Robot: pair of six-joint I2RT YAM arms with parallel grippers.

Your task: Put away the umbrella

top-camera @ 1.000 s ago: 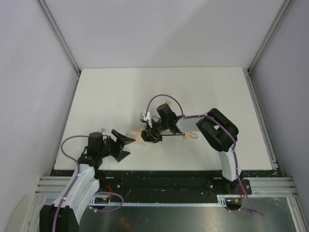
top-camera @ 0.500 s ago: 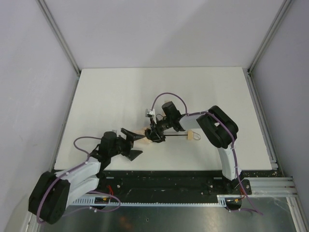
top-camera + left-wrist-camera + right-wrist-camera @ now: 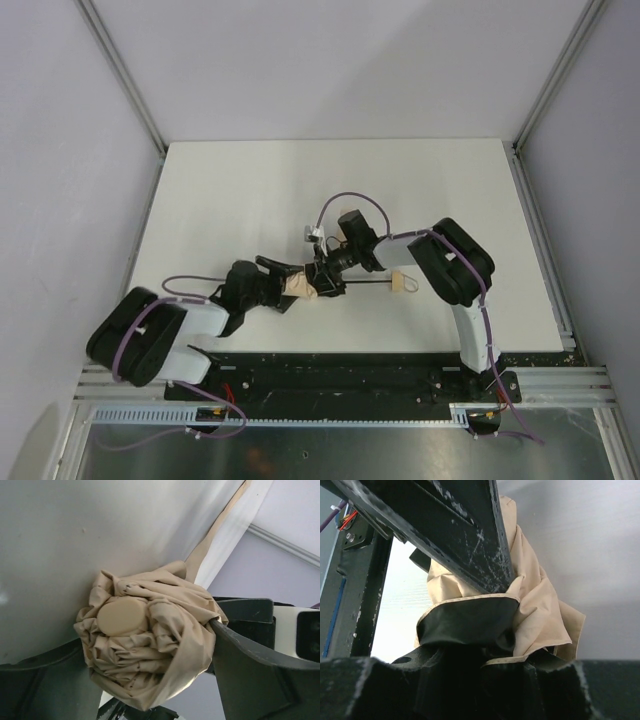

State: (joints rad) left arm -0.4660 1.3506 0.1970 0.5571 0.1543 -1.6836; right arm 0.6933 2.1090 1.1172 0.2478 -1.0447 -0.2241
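No text, label, brand, number or sign can be read in any view; none legible.

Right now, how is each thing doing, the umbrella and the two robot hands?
umbrella: folded, fabric bunched, lying on the table, shaft out.
left gripper: fingers around the bunched fabric end.
right gripper: closed on the umbrella beside the fabric.

Bench (image 3: 250, 190): white, flat surface. One umbrella (image 3: 299, 285) lies near its front edge, about mid-width, pale handle (image 3: 404, 282) at the right-hand end.
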